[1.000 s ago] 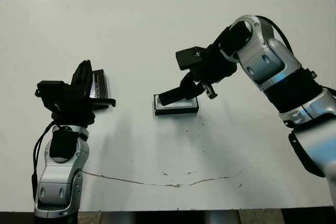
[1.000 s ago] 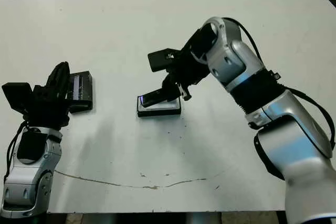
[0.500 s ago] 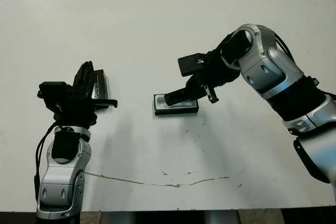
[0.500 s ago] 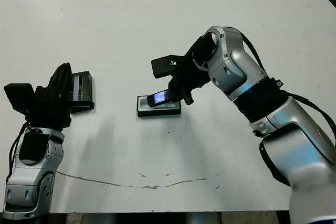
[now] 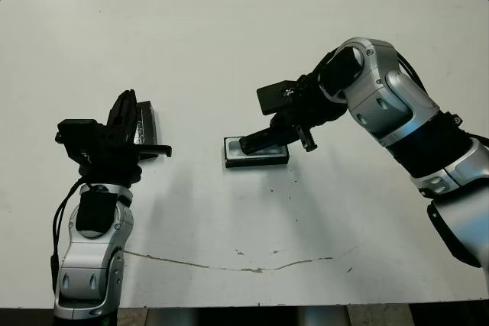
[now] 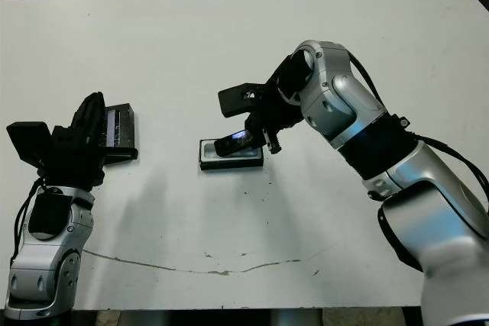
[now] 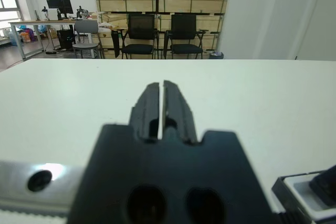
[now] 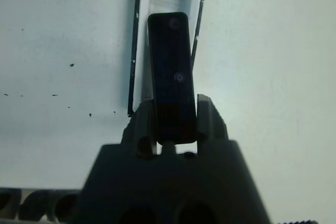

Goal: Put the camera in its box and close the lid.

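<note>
Camera [image 8: 170,72] — clamped over box [image 8: 195,3]

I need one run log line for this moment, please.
right gripper: shut on camera, tilted over box | left gripper: shut, empty, beside lid | box: open | camera: not seated
</note>
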